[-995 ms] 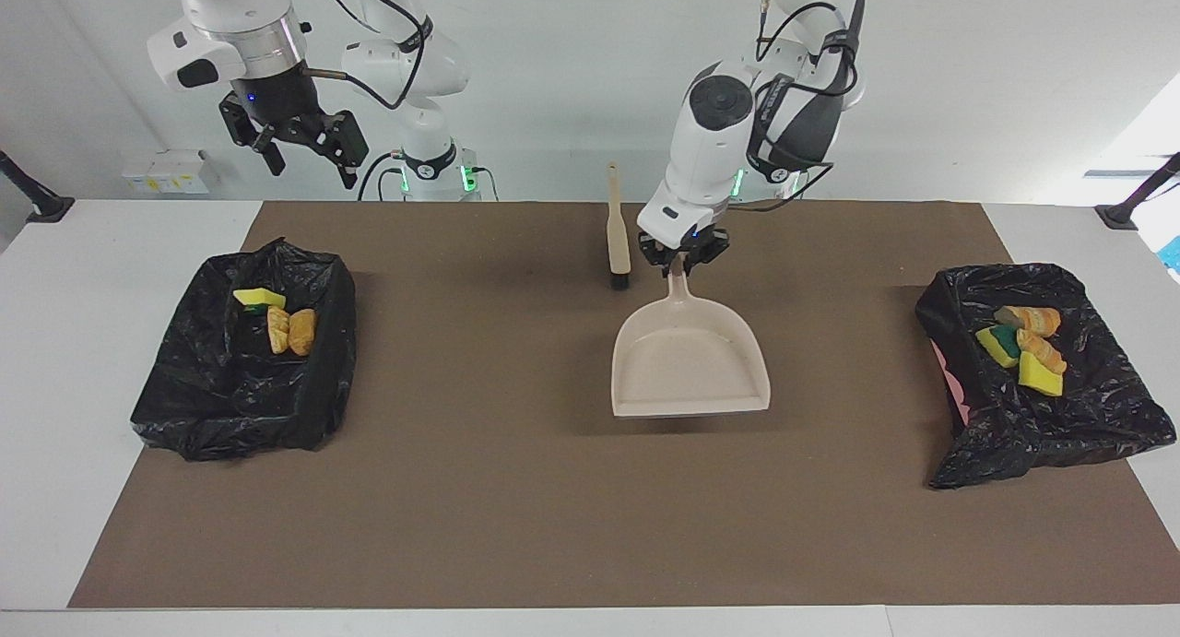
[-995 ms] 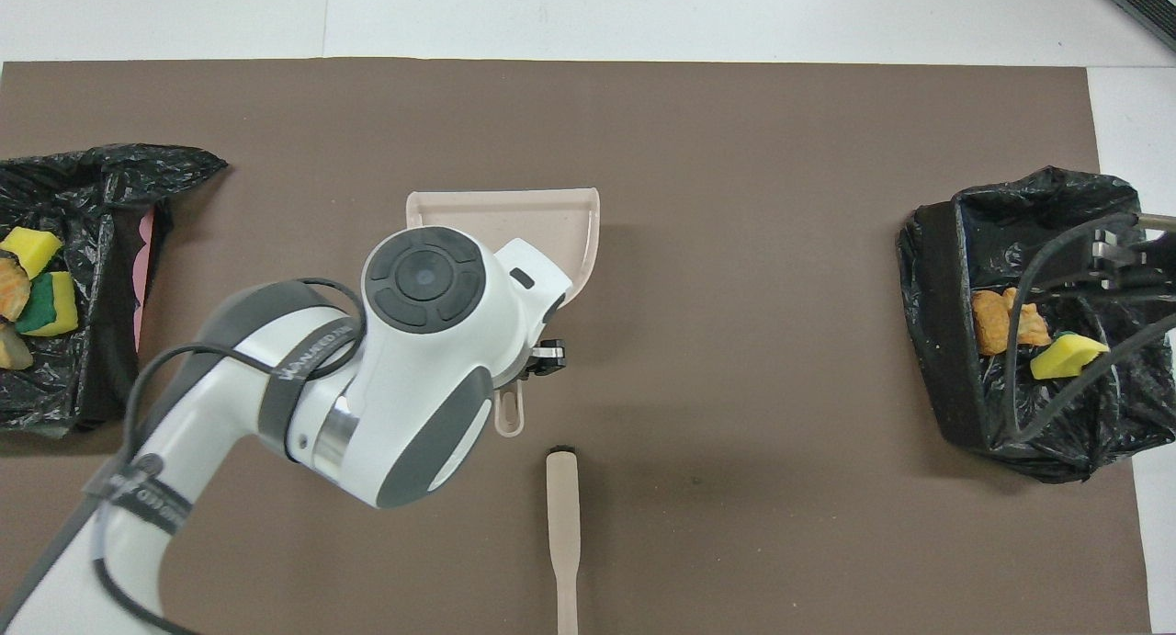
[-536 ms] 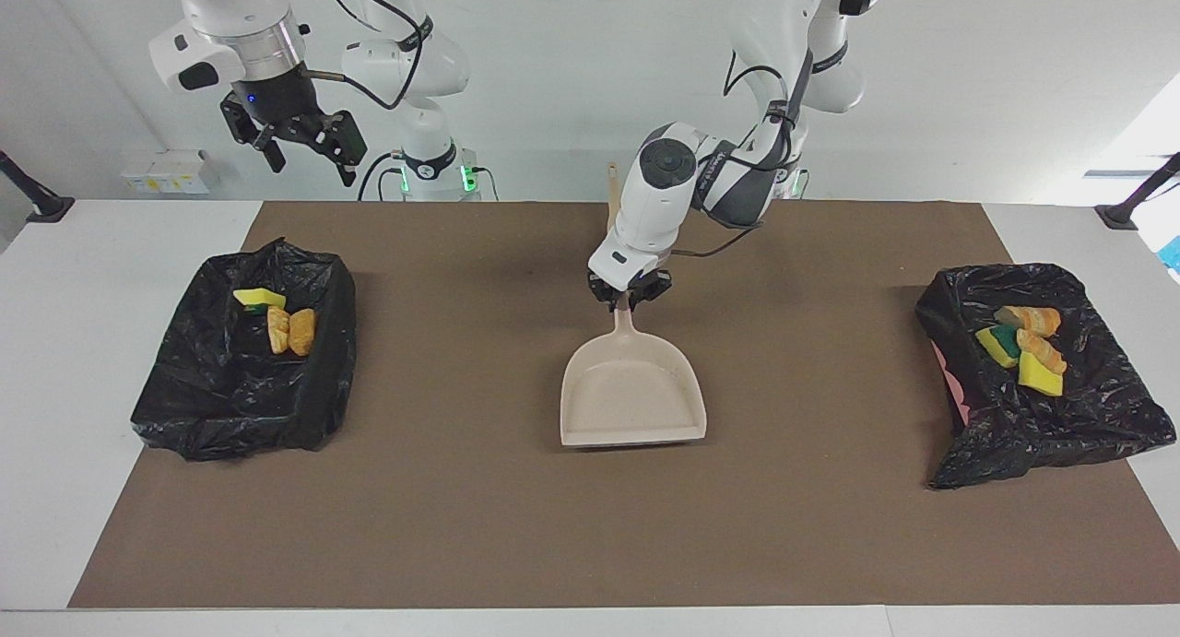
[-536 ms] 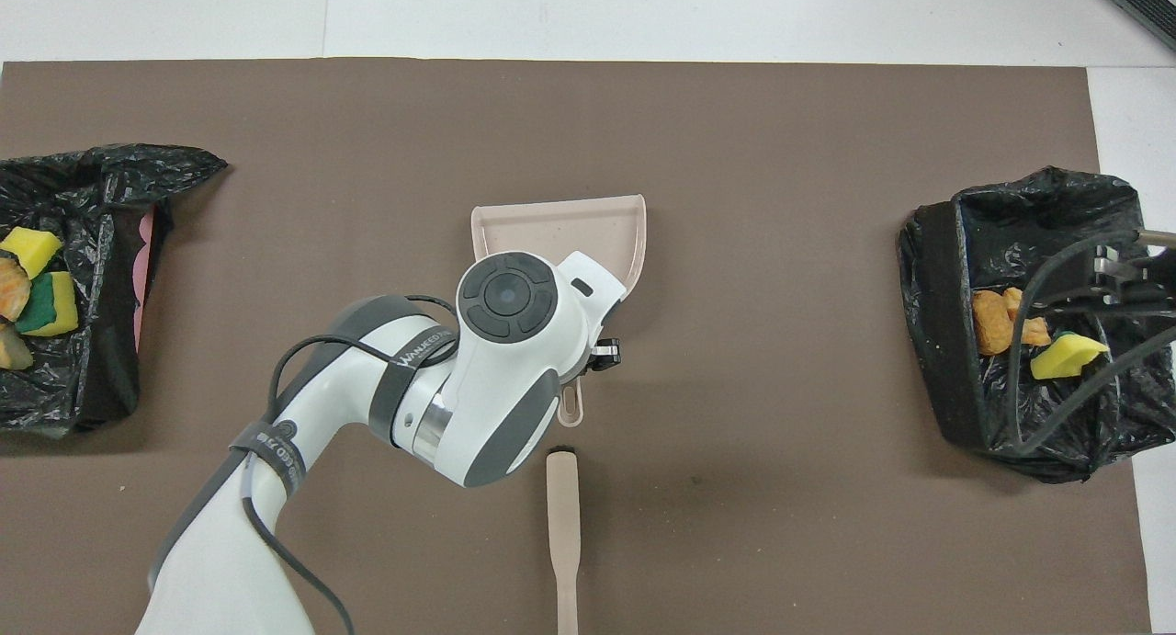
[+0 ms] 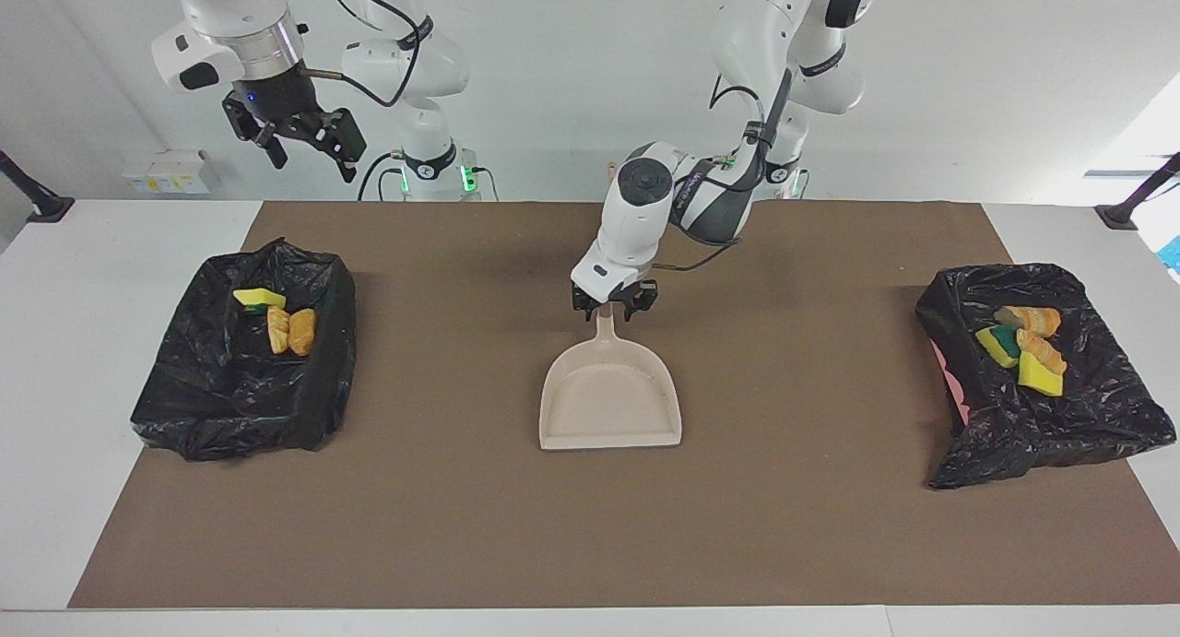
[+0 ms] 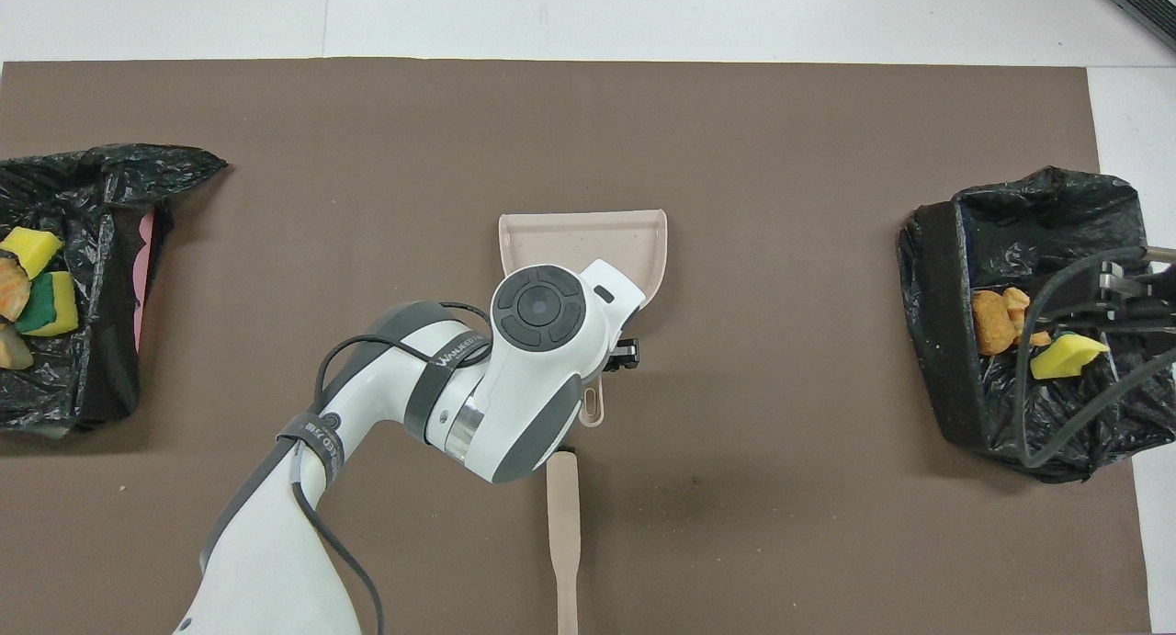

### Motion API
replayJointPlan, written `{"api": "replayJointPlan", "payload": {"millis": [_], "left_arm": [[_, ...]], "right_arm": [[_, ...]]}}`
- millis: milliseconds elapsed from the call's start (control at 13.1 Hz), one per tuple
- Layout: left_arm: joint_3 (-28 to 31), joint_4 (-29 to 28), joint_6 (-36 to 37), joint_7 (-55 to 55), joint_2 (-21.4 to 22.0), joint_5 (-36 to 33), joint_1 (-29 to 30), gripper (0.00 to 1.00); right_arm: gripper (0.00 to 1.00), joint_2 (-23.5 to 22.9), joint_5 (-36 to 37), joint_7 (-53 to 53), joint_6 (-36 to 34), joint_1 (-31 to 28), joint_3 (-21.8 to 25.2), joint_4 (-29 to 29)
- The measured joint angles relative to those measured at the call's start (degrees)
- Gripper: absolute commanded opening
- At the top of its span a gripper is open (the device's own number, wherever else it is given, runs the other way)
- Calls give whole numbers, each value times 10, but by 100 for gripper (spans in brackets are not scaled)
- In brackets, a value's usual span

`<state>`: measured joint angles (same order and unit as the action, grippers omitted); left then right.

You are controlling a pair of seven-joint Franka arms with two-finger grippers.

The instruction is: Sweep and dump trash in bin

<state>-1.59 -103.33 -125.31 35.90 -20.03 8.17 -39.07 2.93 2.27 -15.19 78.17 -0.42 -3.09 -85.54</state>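
The beige dustpan lies flat on the brown mat in the middle of the frame, its open mouth turned away from the robots. The left pincer is down at the end of the dustpan's handle, its fingers spread to either side of the handle rather than pressed on it. The right pincer hangs high near the top of the facing view, jaws wide and holding nothing.

All of the trash sits in two bins lined with black bags. The bin at the right arm's end holds a yellow sponge chunk and two orange-tan bread pieces. The bin at the left arm's end holds two more bread pieces and two yellow-and-green sponge chunks.

The overhead view shows the beige brush lying on the mat at the bottom middle, bristle end just beside the dustpan's handle tip. In the facing view the left arm covers nearly all of it. Overhead, the left arm's wrist hides the pincer and half of the dustpan, and the right pincer and its cables lie over the right arm's bin. That view also shows a pink outer wall on the other bin.

A strap on the left arm carries pale lettering starting "WAN"; the rest cannot be read. The white bench shows around the mat.
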Motion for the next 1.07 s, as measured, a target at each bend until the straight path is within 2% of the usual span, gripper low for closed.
{"api": "replayJointPlan", "payload": {"millis": [459, 765, 1071], "left_arm": [[19, 16, 59, -110, 59, -24, 82, 100], [23, 44, 117, -221, 84, -26, 173, 100], [26, 73, 212, -344, 134, -26, 271, 100]], "right_arm": [[100, 0, -17, 0, 0, 0, 0, 0], [100, 0, -17, 0, 0, 0, 0, 0], [100, 0, -17, 0, 0, 0, 0, 0]]}}
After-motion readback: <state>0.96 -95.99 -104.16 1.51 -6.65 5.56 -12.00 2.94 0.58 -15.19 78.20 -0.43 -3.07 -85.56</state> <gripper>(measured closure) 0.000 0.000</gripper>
